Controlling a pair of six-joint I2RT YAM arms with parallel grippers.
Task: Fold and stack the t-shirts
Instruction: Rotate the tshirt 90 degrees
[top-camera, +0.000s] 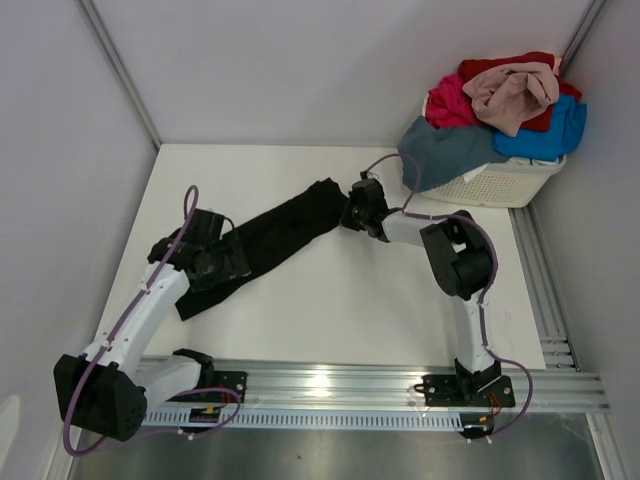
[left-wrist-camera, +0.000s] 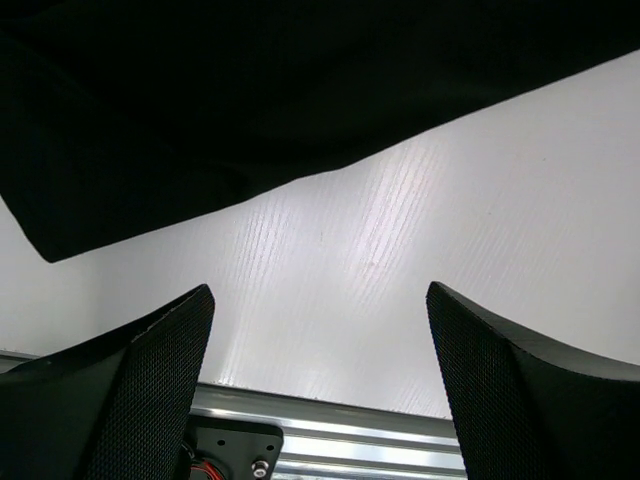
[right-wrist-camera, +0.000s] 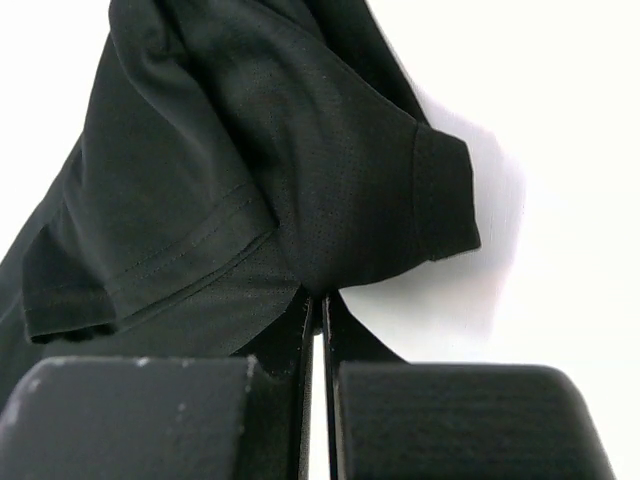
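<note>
Right gripper (right-wrist-camera: 320, 305) clamped tight on the black t-shirt (top-camera: 285, 232), which lies stretched diagonally across the table (top-camera: 360, 300). Left gripper (left-wrist-camera: 320, 300) spread wide, holding nothing, at the shirt's other end.

I saw two matching arms: the left arm (top-camera: 150, 300) and the right arm (top-camera: 470, 320) had white tubular links between chunky black joint housings, each trailed by a purple cable (top-camera: 188, 205). The left hand (left-wrist-camera: 318, 290) had black wedge-shaped fingers (left-wrist-camera: 150, 390) with a fine mesh texture. The right hand (right-wrist-camera: 320, 310) showed matte black blocks.
</note>
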